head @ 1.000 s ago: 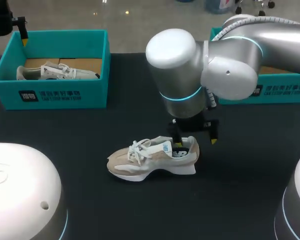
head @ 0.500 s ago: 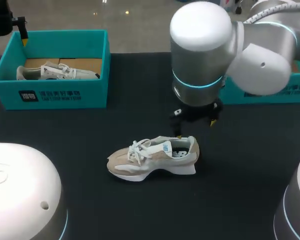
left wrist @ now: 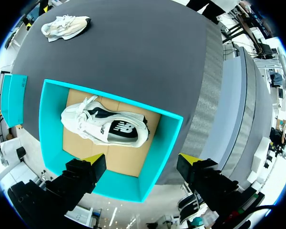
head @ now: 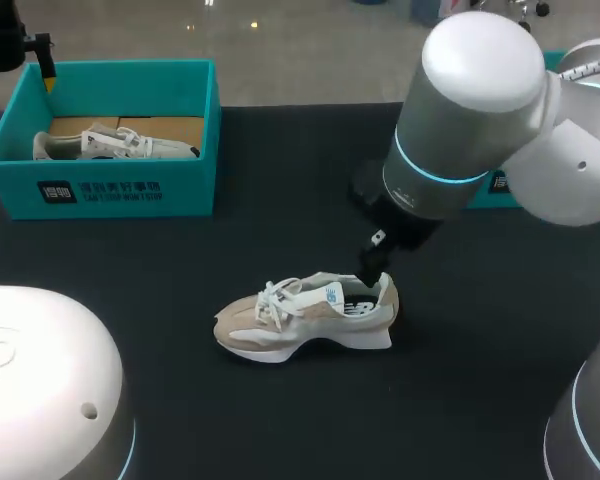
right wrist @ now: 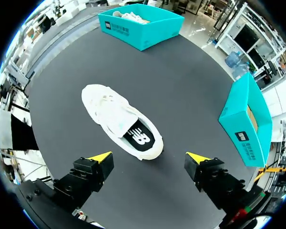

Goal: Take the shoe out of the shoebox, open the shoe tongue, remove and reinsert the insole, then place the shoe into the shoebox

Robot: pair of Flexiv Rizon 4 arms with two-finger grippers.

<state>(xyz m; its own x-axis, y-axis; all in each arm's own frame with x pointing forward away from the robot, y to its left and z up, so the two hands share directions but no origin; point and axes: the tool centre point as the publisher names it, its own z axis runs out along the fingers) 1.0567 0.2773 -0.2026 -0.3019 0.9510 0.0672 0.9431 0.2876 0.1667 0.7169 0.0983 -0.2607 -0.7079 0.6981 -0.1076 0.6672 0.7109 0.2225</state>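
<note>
On dark matte table (head: pixel 480 340) | beige laced shoe (head: pixel 300 322) | right tool (right wrist: pixel 148 156) spread above

Head view: fixed high behind the robot, faces down over the table (head: pixel 180 250), mid-range; loose shoe (head: pixel 305 318) near centre, shoebox (head: pixel 105 190) at its 10 o'clock.
Left wrist view: hangs high over that shoebox (left wrist: pixel 163 147), looks straight down into it; catches the loose shoe (left wrist: pixel 64 26) far off at left gripper (left wrist: pixel 142 158) 11 o'clock.
Right wrist view: looks down close over the same shoe (right wrist: pixel 119 119); shoebox (right wrist: pixel 143 28) far at right gripper (right wrist: pixel 149 156) 12 o'clock.
</note>
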